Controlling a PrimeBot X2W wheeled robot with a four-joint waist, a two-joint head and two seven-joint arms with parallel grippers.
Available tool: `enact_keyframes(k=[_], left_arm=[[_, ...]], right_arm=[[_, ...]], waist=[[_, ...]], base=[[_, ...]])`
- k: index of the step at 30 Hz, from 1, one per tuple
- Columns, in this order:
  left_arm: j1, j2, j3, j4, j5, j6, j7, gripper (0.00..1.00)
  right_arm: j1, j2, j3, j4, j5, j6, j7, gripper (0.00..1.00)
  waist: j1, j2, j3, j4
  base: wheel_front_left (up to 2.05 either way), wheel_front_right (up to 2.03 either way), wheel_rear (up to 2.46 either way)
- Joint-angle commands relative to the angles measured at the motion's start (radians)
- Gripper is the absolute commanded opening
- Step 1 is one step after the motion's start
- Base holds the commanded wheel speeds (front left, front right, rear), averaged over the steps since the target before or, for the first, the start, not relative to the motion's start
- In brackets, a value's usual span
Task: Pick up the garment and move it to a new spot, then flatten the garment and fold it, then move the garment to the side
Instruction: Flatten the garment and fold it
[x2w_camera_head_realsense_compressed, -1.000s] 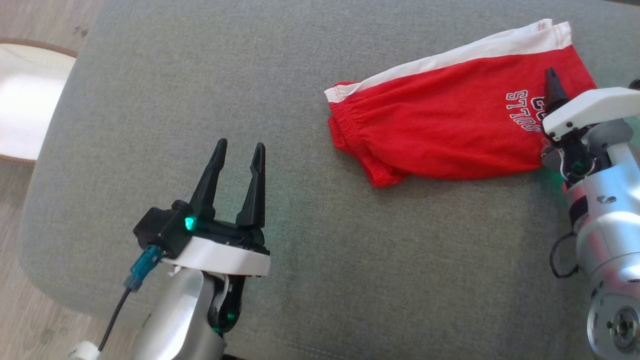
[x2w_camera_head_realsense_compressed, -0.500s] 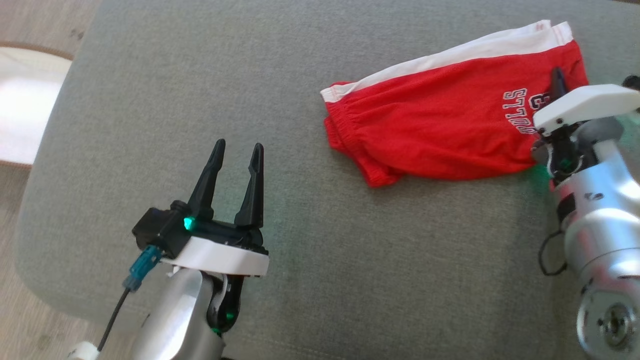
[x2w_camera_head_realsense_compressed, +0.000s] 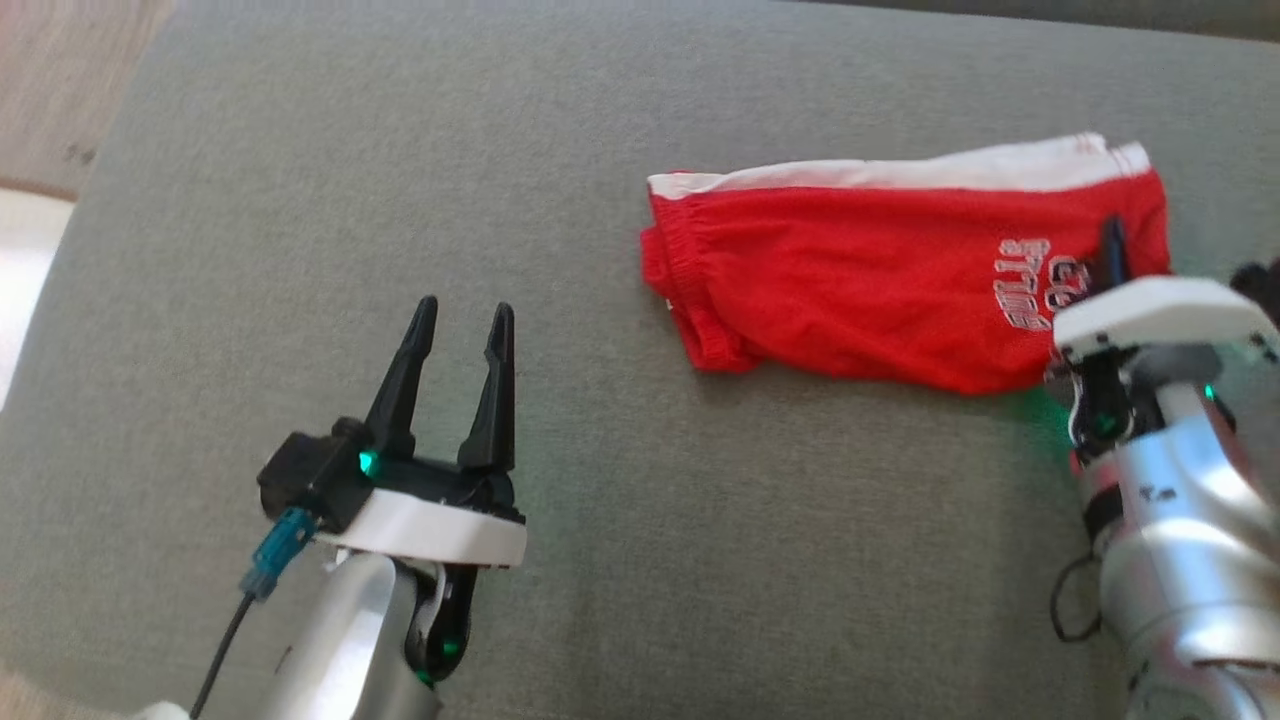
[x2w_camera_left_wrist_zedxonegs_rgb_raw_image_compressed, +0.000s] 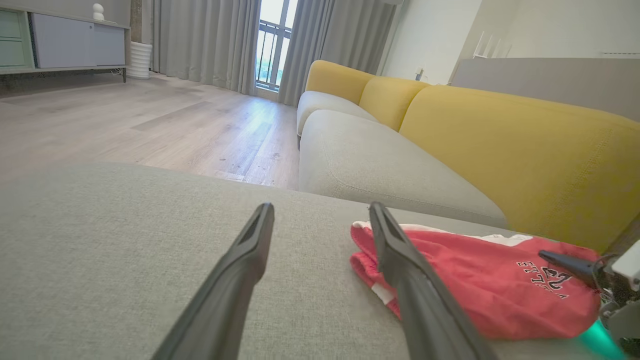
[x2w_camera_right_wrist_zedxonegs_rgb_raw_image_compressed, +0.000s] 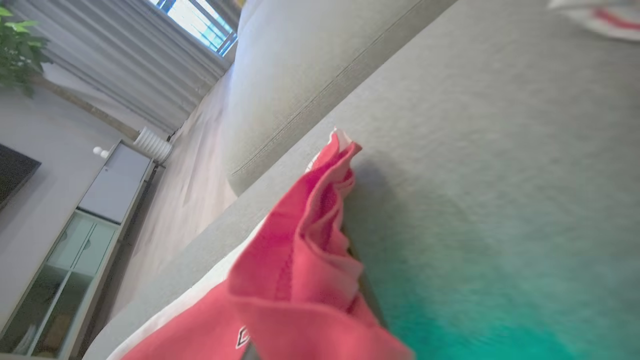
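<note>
On the grey seat cushion (x2w_camera_head_realsense_compressed: 620, 560) before us, the red shorts (x2w_camera_head_realsense_compressed: 860, 290) lie mostly flat toward our right side, elastic waistband (x2w_camera_head_realsense_compressed: 685, 270) pointing to the middle, a white side band (x2w_camera_head_realsense_compressed: 900, 175) along the far edge. Our right gripper (x2w_camera_head_realsense_compressed: 1112, 245) has its fingers closed together on the leg end, right beside the white lettering (x2w_camera_head_realsense_compressed: 1020, 285). From the right wrist camera, red cloth bunches up close against the lens, so we judge the pinch has caught fabric. Our left gripper (x2w_camera_head_realsense_compressed: 464, 305) hovers with its fingers spread and nothing between them, well apart from the shorts, over bare cushion.

What worries us is how little the pinch may hold. We cannot tell whether both layers are caught or just the top one. If only a thin fold is in the grip, the weight of the rest could pull it free as we lift, and the shorts would drop in a heap. Held from one corner, they will hang long and the waistband end may drag along the cushion, which would twist or roll them before the new spot. With the left gripper this distant, nothing is ready to steady the loose end.
</note>
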Motion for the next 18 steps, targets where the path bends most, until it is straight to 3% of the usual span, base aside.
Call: enact_keyframes(k=[1, 11, 18], left_arm=[[0.002, 0.008, 0.039, -0.026, 0.015, 0.003, -0.005, 1.00], [0.039, 0.008, 0.057, -0.022, 0.032, 0.001, -0.005, 1.00], [0.044, 0.008, 0.045, -0.013, 0.036, 0.001, -0.005, 1.00]], right_arm=[[0.042, -0.001, 0.008, -0.038, 0.016, -0.001, -0.024, 0.00], [0.155, 0.015, -0.057, -0.086, 0.000, -0.001, -0.088, 0.00], [0.159, 0.028, -0.066, -0.114, -0.035, -0.001, -0.108, 0.00]], waist=[[0.0000, 0.0000, -0.029, -0.034], [0.0000, 0.0000, -0.066, -0.113], [0.0000, 0.0000, -0.068, -0.131]], base=[[0.00, 0.00, 0.00], [0.00, 0.00, 0.00], [0.00, 0.00, 0.00]])
